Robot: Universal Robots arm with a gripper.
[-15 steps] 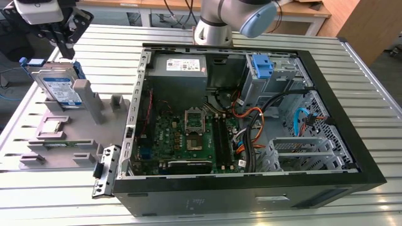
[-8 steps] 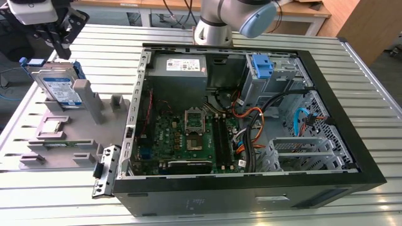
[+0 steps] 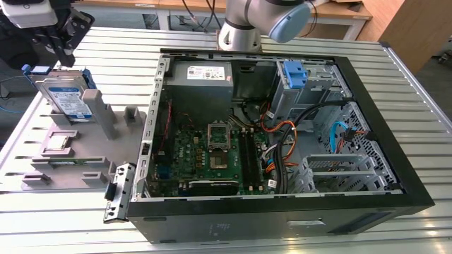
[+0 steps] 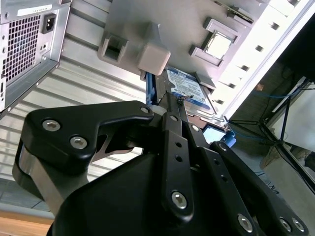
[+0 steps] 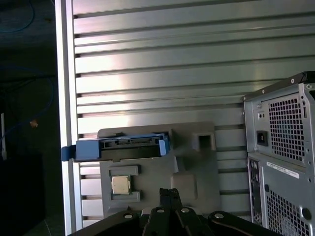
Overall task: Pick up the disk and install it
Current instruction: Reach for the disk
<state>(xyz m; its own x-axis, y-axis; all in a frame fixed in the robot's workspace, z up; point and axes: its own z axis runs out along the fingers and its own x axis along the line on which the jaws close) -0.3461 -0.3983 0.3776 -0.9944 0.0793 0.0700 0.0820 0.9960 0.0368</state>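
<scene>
The disk [image 3: 67, 99], a silver drive with a blue-and-white label in a blue carrier, stands on edge in a slot of the grey fixture [image 3: 84, 153], at the exterior view's left. My gripper [image 3: 62, 45] hangs just above and behind it, apart from it, its black fingers closed together on nothing. The first wrist view looks past the gripper [image 5: 170, 192] at the disk's blue carrier edge [image 5: 118, 147]. In the second wrist view the disk's label [image 4: 189, 91] shows just beyond the gripper [image 4: 171, 98].
An open computer case [image 3: 282, 132] fills the middle of the slatted metal table [image 3: 424, 106], with a bare blue bracket [image 3: 293, 74] in its drive bay. A small square chip [image 3: 58, 142] lies on the fixture. The table edge [image 5: 66, 98] runs close beside the fixture.
</scene>
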